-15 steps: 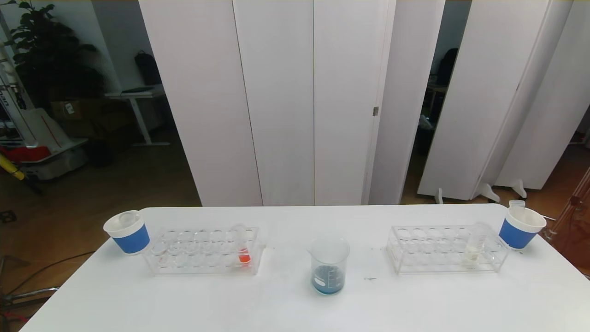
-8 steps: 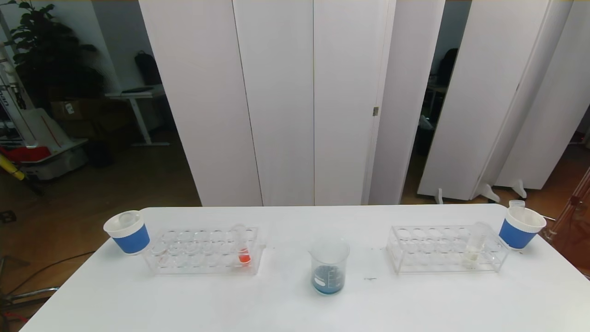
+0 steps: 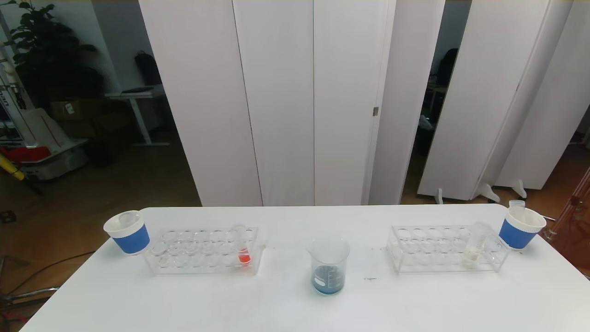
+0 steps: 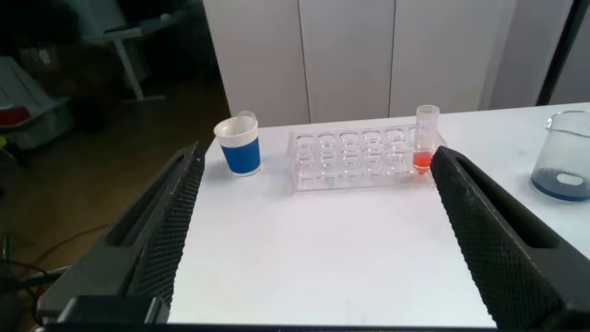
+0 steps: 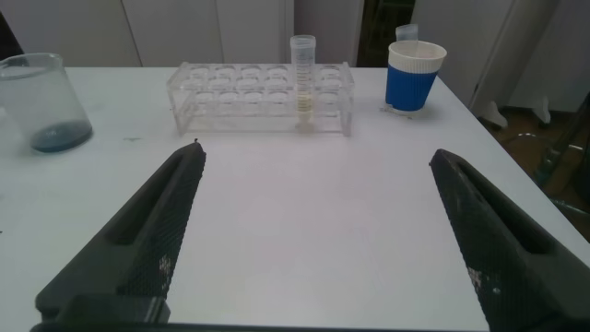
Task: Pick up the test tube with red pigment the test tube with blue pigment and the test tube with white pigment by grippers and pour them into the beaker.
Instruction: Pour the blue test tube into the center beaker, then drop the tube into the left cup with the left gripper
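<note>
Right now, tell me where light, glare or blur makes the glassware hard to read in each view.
Head view: bright white table washes out the clear racks; room behind is dark. Left wrist view: gripper fingers blurred up close; beaker cropped. Right wrist view: cream tube sharp.

Clear glass beaker (image 3: 328, 265), matt white table (image 3: 295, 309), clear plastic racks (image 3: 203, 251)

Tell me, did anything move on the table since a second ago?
No, nothing visibly changed. The beaker with blue liquid, the red tube and the white tube in their racks, and both cups sit where they were. Both grippers stay open, back from the table.
</note>
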Available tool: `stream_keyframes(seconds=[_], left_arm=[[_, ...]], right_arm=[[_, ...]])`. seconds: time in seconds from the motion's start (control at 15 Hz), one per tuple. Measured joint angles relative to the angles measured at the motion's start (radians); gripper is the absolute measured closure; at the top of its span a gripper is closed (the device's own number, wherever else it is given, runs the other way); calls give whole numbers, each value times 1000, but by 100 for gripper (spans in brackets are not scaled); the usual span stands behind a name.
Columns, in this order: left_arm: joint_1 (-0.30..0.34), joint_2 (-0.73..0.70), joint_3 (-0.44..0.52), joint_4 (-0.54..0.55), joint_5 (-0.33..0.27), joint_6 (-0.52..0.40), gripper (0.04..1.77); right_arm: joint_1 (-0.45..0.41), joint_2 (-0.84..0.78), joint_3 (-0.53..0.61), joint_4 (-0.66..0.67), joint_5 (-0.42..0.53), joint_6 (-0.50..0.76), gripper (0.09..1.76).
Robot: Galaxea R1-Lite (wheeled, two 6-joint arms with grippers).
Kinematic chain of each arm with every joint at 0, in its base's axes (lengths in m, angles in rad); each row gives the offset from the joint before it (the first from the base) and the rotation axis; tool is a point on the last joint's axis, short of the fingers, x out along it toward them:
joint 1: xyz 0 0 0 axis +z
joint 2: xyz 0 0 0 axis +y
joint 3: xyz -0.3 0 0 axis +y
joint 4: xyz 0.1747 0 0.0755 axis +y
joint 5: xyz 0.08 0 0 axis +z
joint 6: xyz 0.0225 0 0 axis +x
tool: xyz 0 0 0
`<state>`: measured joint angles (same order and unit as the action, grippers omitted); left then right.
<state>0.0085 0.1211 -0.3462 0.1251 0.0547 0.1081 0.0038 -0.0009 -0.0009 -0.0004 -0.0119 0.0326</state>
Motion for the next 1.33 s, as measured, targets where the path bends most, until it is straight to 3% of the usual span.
stream_keyframes(seconds=[0.47,0.67,1.33], left_arm=[[-6,-113,230,-21,-64,-13,6],[-6,-119,316,-116,-73,-38,6],[-8,-121,344,-118,-61,-69,6]], right_arm=[[0,0,0,0,0,0,10],[0,0,0,0,0,0,10],[1,0,0,0,1,-4,10]])
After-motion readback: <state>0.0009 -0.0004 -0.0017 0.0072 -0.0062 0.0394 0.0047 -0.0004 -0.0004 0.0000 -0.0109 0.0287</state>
